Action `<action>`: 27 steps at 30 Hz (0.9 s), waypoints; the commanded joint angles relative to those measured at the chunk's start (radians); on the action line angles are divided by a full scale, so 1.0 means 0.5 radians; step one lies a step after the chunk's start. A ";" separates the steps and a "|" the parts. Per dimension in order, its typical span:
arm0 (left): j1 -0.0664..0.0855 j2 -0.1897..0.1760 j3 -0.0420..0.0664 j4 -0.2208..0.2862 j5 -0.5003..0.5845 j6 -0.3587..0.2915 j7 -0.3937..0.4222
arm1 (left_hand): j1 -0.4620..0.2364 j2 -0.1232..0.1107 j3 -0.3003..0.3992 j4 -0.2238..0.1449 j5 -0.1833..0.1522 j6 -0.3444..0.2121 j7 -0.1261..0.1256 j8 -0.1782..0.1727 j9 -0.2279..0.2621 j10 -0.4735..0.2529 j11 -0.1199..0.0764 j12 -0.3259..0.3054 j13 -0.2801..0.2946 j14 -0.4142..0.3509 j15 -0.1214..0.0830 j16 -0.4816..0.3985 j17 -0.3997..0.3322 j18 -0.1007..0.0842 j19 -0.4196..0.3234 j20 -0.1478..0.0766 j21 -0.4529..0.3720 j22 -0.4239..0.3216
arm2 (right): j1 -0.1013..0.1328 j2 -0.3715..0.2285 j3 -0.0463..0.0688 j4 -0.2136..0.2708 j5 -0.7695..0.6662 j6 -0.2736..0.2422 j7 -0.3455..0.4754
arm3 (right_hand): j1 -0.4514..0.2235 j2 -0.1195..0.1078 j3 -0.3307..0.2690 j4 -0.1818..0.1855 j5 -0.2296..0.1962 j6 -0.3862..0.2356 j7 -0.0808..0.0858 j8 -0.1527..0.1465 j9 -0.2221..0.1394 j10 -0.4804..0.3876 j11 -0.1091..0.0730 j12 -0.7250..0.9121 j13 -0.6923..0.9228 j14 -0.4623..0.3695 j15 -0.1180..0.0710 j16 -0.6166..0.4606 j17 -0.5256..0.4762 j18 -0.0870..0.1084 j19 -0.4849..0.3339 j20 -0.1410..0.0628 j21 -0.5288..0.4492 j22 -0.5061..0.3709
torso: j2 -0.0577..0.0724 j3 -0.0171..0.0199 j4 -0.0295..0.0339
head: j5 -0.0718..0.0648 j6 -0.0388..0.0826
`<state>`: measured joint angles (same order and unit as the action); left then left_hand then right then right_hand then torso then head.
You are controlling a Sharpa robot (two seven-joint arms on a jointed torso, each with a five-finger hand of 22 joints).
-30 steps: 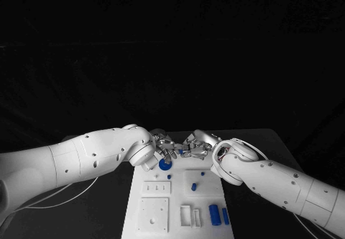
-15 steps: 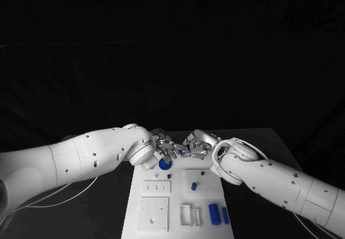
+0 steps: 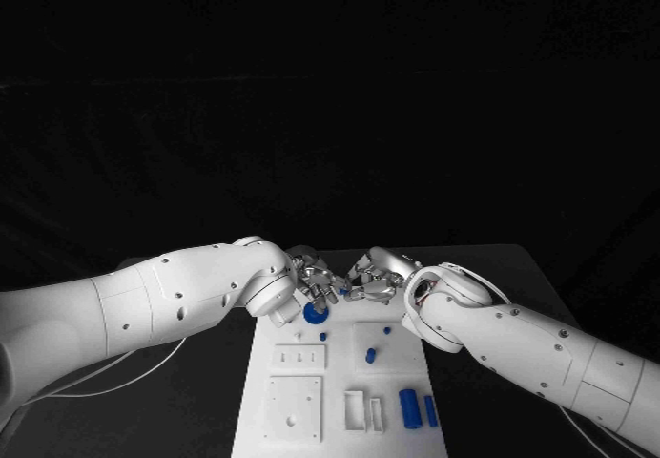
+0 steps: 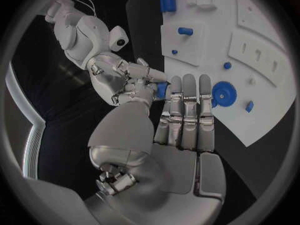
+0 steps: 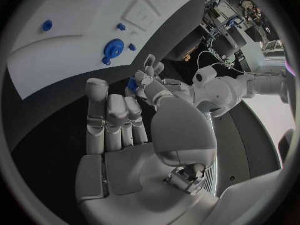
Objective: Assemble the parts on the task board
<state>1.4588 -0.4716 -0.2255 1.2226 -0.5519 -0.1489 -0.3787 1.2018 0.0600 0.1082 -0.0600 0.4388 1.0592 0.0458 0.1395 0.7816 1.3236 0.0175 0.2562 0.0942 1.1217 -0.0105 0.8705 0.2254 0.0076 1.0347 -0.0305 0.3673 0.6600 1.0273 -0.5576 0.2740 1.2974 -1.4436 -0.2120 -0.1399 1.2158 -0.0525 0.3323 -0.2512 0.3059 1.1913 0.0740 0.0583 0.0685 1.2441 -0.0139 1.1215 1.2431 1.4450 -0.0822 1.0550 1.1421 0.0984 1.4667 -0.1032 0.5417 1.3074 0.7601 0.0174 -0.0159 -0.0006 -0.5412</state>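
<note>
The white task board lies lengthwise before me. My left hand and right hand meet fingertip to fingertip over its far end. Between them sits a small blue part, pinched from both sides by thumb and fingers, while the other fingers of the left hand stay straight. A blue gear lies on the board just below the left hand. Near it lie a small blue peg and another small blue piece.
A short blue pin stands in a raised white block. Two blue cylinders lie at the board's near right, beside white slotted holders. The black table surrounds the board.
</note>
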 commanded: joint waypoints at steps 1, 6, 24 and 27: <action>0.000 0.002 0.001 0.016 0.025 0.030 0.025 | -0.037 0.002 0.052 -0.018 0.018 -0.012 -0.010 0.024 0.038 0.015 -0.006 -0.009 -0.006 -0.008 -0.006 0.008 0.003 -0.015 -0.004 -0.007 0.001 0.022 | 0.001 0.007 0.000 0.001 -0.012 0.034 0.013 | -0.015 0.006 -0.010 0.004 0.002 0.011 -0.002 0.008 0.001 0.001 -0.005 0.001 -0.002 0.003 0.007 -0.005 -0.003 -0.006 0.029 0.011 -0.011 0.113 | 0.000 0.0013 0.000 | 0.001 -0.005; 0.000 -0.002 0.001 0.021 0.042 0.033 0.035 | -0.041 0.022 0.117 -0.060 0.060 -0.027 -0.006 0.039 0.065 0.023 -0.006 -0.016 -0.013 -0.007 -0.009 0.009 0.004 -0.015 -0.013 -0.011 0.009 0.057 | 0.001 0.010 -0.001 -0.003 -0.012 0.035 0.014 | -0.015 0.006 -0.010 0.004 0.002 0.011 -0.002 0.008 0.001 0.001 -0.005 0.001 -0.002 0.003 0.007 -0.005 -0.003 -0.006 0.029 0.011 -0.011 0.113 | 0.000 0.0014 -0.001 | 0.001 -0.008; 0.000 -0.013 0.002 0.013 0.091 0.024 0.065 | -0.158 -0.019 0.568 -0.212 -0.086 0.113 -0.019 -0.007 0.233 0.172 -0.046 -0.056 -0.010 0.070 -0.055 0.070 0.058 0.006 -0.039 -0.059 0.141 0.338 | 0.001 0.008 -0.004 -0.031 0.016 0.004 0.035 | -0.036 -0.045 -0.225 0.081 -0.027 -0.214 0.057 0.009 -0.009 -0.076 0.040 -0.091 -0.078 -0.043 0.041 -0.101 -0.075 0.022 0.002 0.044 -0.195 0.074 | -0.003 0.0008 -0.001 | -0.002 -0.017; 0.000 -0.020 0.001 0.010 0.092 0.016 0.059 | -0.171 -0.031 0.581 -0.222 -0.065 0.144 -0.029 -0.017 0.265 0.197 -0.056 -0.044 0.006 0.087 -0.065 0.092 0.077 0.008 -0.035 -0.066 0.155 0.375 | 0.001 -0.004 -0.005 -0.036 0.022 -0.001 0.051 | -0.013 -0.064 -0.392 0.129 -0.072 -0.378 0.082 0.015 -0.008 -0.102 0.058 -0.114 -0.105 -0.057 0.055 -0.130 -0.103 0.035 -0.004 0.060 -0.275 0.054 | -0.004 0.0010 0.001 | -0.003 -0.020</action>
<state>1.4588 -0.4808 -0.2255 1.2258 -0.5218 -0.1491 -0.3665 1.1238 0.0437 0.3456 -0.1218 0.4026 1.0789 0.0773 0.1351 0.7810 1.4148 -0.0083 0.2282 0.0951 1.1585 -0.0430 0.9123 0.2615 0.0075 1.0168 -0.0560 0.4393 0.8433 1.0275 -0.5563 0.2718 1.2808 -1.4387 -0.2094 -0.1327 1.2058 -0.0711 0.1581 -0.1929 0.2735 1.0276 0.1099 0.0610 0.0649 1.1985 0.0161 1.0682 1.1940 1.4194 -0.0569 0.9941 1.0941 0.0959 1.4627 -0.0813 0.4154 1.3073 0.7586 0.0177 -0.0166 -0.0024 -0.5500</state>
